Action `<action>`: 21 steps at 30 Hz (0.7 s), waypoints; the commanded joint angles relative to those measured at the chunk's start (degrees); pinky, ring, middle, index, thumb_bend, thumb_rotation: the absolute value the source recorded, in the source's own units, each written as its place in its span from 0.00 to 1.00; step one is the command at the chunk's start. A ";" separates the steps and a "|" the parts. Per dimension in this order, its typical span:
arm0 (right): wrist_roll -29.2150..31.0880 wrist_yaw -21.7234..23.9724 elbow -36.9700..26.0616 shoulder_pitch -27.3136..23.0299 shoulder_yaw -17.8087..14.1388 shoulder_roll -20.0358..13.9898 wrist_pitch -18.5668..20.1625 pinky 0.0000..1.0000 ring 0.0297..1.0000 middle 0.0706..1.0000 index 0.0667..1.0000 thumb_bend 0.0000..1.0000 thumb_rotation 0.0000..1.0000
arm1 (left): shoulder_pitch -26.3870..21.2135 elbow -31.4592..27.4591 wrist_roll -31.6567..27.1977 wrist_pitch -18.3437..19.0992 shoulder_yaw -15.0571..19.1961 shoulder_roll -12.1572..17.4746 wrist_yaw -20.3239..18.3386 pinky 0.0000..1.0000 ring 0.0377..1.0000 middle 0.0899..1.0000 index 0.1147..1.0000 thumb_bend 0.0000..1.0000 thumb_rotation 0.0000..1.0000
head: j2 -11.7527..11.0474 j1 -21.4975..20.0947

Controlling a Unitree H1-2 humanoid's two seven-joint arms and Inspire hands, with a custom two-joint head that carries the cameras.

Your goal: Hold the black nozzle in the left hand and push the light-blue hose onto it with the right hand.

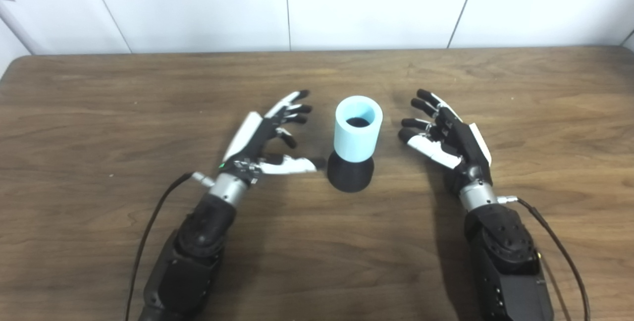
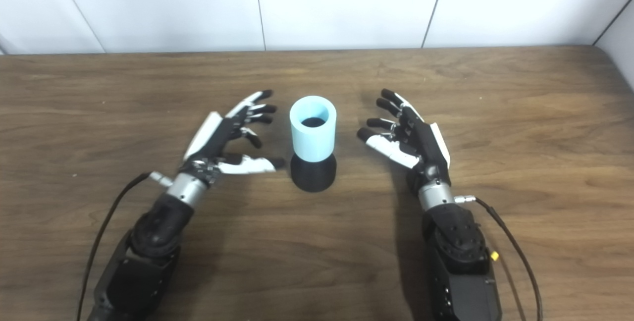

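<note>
A short light-blue hose (image 1: 358, 129) stands upright on the black nozzle (image 1: 350, 173), whose flared base rests on the wooden table (image 1: 317, 261) near the middle. Down inside the hose a dark end of the nozzle shows. My left hand (image 1: 270, 137) lies just left of the pair, open, its thumb tip close to the nozzle's base but apart from it. My right hand (image 1: 446, 135) is open to the right of the hose, fingers spread, a small gap from it. Neither hand holds anything.
The table's far edge (image 1: 317, 51) meets a white panelled wall. Black cables trail from both wrists, the left cable (image 1: 148, 232) and the right cable (image 1: 559, 246), along the table toward the near edge.
</note>
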 commanded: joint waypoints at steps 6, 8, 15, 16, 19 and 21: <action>2.09 -0.66 0.37 -0.30 -1.32 0.12 -5.79 0.49 0.68 0.82 0.82 0.67 0.32 | 0.27 0.53 -14.47 3.90 8.04 -1.76 -1.34 0.66 0.75 0.81 0.84 0.78 0.28 | -2.00 -0.96; 2.86 -0.19 0.25 0.17 -1.37 0.07 -6.74 0.50 0.68 0.82 0.81 0.69 0.34 | 0.41 0.56 -16.67 4.26 8.95 -2.17 -1.85 0.64 0.74 0.80 0.82 0.79 0.27 | -2.96 -1.40; 5.02 1.65 1.32 2.20 -0.80 0.00 -12.64 0.49 0.66 0.77 0.78 0.71 0.33 | 2.04 1.08 -21.99 3.11 9.67 -3.05 -4.11 0.64 0.74 0.78 0.76 0.75 0.18 | -6.07 -2.78; 5.37 1.91 1.62 2.46 -0.72 0.03 -13.50 0.49 0.66 0.76 0.77 0.71 0.32 | 2.27 1.21 -21.96 2.58 9.42 -2.97 -4.35 0.64 0.74 0.78 0.76 0.75 0.18 | -6.07 -2.78; 5.72 2.41 2.46 3.05 -0.51 0.08 -15.85 0.49 0.66 0.76 0.76 0.71 0.31 | 2.91 1.03 -21.38 2.07 8.93 -2.89 -4.59 0.66 0.76 0.79 0.76 0.75 0.18 | -6.82 -3.05; 6.16 2.68 3.29 3.36 -0.55 0.03 -17.15 0.49 0.66 0.76 0.76 0.70 0.30 | 3.26 1.00 -21.23 2.00 8.76 -2.90 -4.63 0.68 0.78 0.80 0.77 0.76 0.19 | -7.43 -3.25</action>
